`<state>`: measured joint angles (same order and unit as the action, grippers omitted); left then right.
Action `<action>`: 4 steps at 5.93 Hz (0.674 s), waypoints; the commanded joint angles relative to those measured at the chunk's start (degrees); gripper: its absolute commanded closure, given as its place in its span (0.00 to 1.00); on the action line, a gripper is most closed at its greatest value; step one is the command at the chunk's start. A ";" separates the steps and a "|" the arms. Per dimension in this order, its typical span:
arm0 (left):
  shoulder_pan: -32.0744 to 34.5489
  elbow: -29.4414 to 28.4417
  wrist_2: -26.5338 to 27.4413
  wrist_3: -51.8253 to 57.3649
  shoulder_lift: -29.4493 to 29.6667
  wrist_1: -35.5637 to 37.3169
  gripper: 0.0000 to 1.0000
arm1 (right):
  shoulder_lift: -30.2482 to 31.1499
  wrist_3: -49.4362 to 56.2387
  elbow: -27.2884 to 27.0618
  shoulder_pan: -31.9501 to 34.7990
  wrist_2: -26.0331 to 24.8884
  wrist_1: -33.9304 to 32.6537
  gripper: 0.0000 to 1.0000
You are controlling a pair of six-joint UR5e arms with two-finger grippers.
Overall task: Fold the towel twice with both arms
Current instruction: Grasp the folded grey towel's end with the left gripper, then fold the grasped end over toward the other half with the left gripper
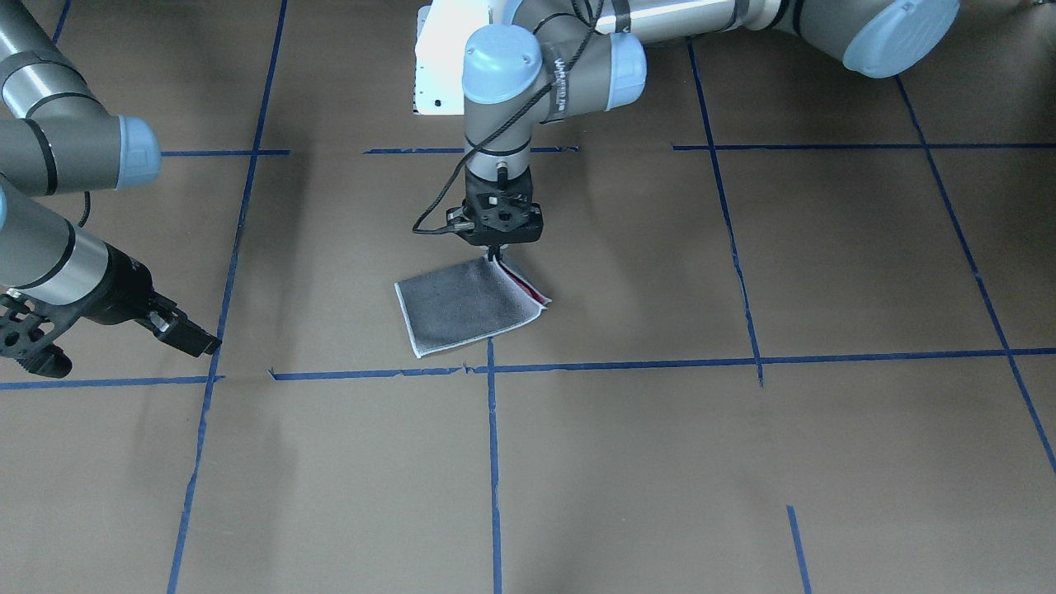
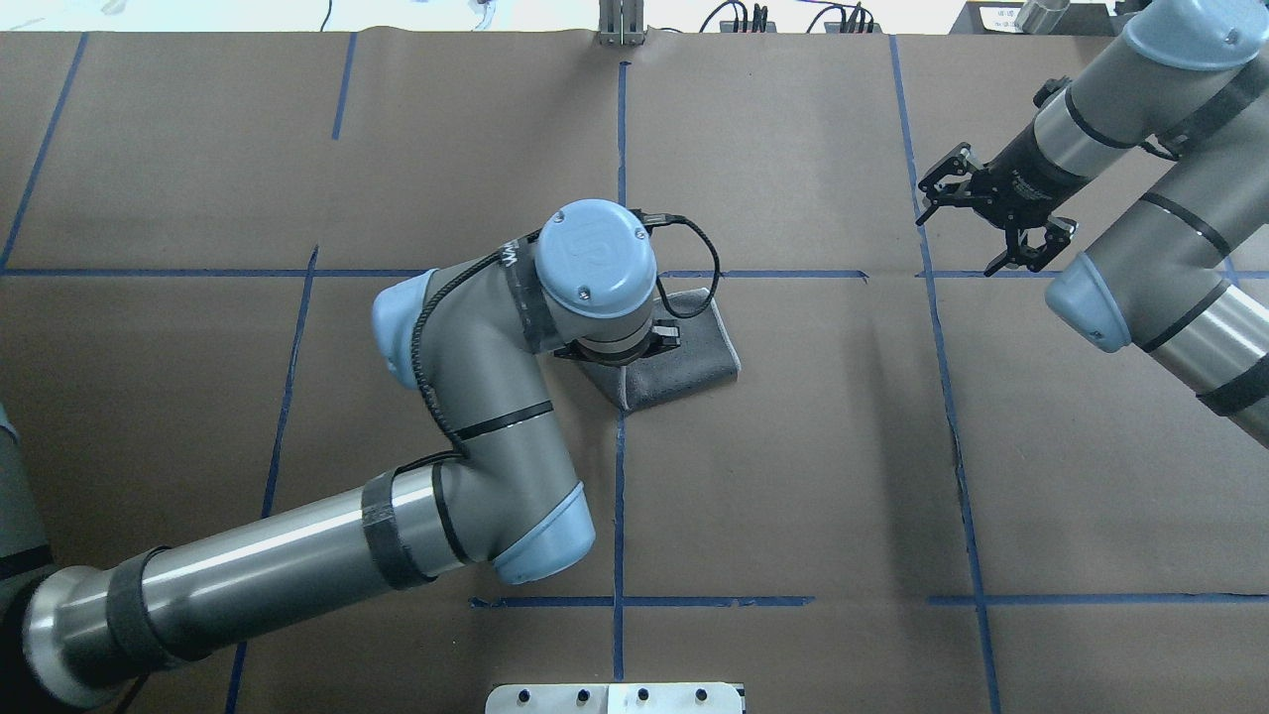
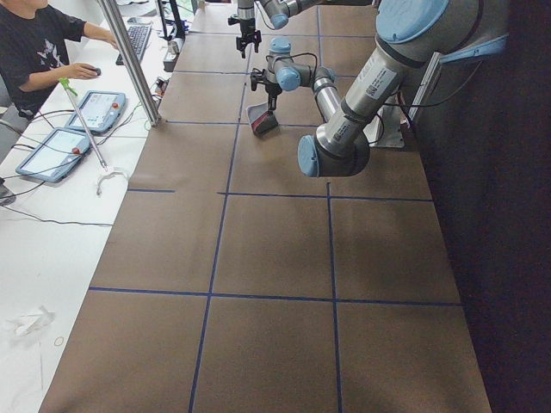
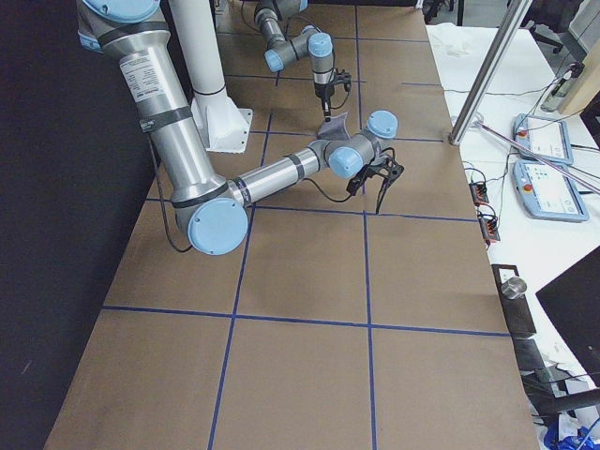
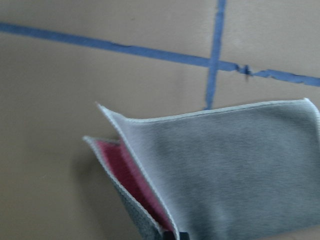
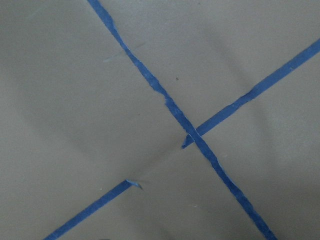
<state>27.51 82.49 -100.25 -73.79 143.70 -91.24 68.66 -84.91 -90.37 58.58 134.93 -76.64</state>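
The towel (image 1: 462, 305) lies folded on the brown table near its middle, grey face up, with a whitish border. My left gripper (image 1: 495, 254) stands straight down over its back edge, shut on a corner of the top layer. It lifts that corner slightly, so the pink inner face (image 5: 125, 175) shows. In the overhead view the left wrist covers part of the towel (image 2: 684, 362). My right gripper (image 2: 977, 223) is open and empty, hovering well off to the right, apart from the towel.
Blue tape lines (image 1: 492, 429) divide the paper-covered table into squares. The white pedestal base (image 1: 437, 66) stands at the robot's edge. An operator (image 3: 39, 43) sits at a side desk with tablets (image 3: 52, 153). The right wrist view shows only a tape crossing (image 6: 192, 135).
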 commanded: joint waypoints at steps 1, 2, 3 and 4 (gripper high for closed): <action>-0.08 -10.01 2.16 9.66 8.57 -0.07 1.00 | 1.65 3.24 -0.06 2.06 1.21 0.09 0.00; -0.69 -13.90 4.52 12.85 11.58 -0.60 1.00 | 2.53 4.47 -0.06 3.03 2.08 0.00 0.00; -1.74 -18.02 6.98 19.23 15.09 -0.69 1.00 | 3.75 5.88 -0.33 4.34 3.13 0.00 0.00; -2.89 -20.68 9.17 20.51 16.43 -2.69 1.00 | 5.24 8.07 -0.50 5.66 3.67 0.09 0.00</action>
<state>25.64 64.80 -93.23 -55.80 158.21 -92.55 72.54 -78.75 -90.70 62.97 137.94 -76.61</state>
